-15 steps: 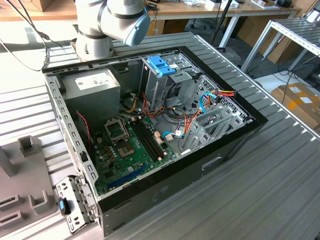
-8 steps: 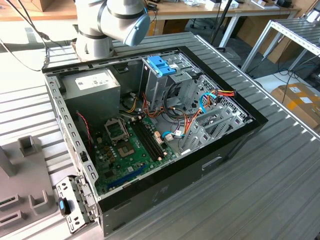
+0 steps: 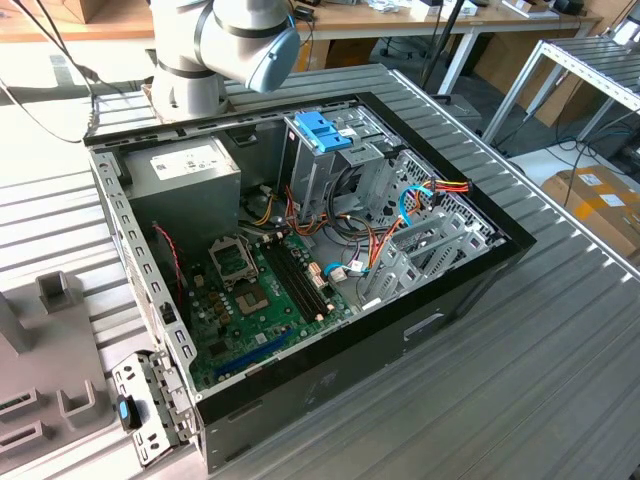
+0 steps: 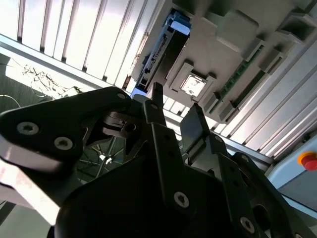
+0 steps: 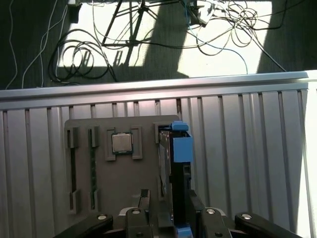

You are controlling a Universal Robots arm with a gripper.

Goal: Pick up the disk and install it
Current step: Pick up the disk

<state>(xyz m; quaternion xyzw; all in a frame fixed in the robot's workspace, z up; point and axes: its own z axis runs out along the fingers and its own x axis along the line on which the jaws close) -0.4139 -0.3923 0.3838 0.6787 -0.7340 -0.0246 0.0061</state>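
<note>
The disk [image 5: 179,171] stands on edge in a slot of the grey fixture tray [image 5: 143,173], a blue rail on its upper side. In the second wrist view the disk [image 4: 161,47] shows as a dark slab with a blue end. My gripper [image 5: 167,201] hovers well above the tray, open and holding nothing; in the first wrist view its two fingers line up on either side of the disk's near end. In the second wrist view the gripper [image 4: 176,111] has a clear gap between its black fingers [image 4: 154,106]. It touches nothing.
The open computer case [image 3: 450,300] lies on the ribbed table, with a blue bracket [image 3: 325,130] in its drive bay and a grey power supply [image 3: 185,170]. The tray [image 3: 40,380] sits at the exterior view's left. A processor chip [image 5: 121,143] rests on the tray. Cables lie on the floor.
</note>
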